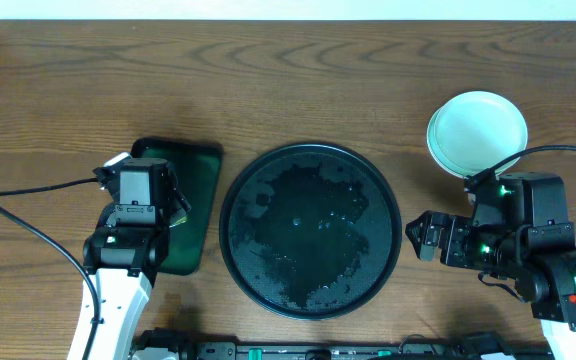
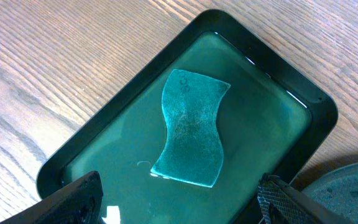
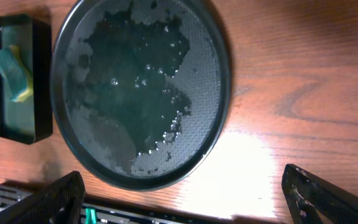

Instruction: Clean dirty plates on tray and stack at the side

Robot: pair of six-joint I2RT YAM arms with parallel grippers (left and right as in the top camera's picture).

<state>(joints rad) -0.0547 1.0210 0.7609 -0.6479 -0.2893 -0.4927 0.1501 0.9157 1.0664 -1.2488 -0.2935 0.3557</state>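
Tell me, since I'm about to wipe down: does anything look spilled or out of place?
Only the tray looks odd: patchy water pools and beads across its surface. The plates sit stacked beside it, and the sponge lies in its green tray.

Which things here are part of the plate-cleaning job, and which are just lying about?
Part of the job: stacked plates; round black tray, wet, no plates on it; sponge; green rectangular tray holding the sponge.

Just lying about: black cable on the table; black rail at the front edge.
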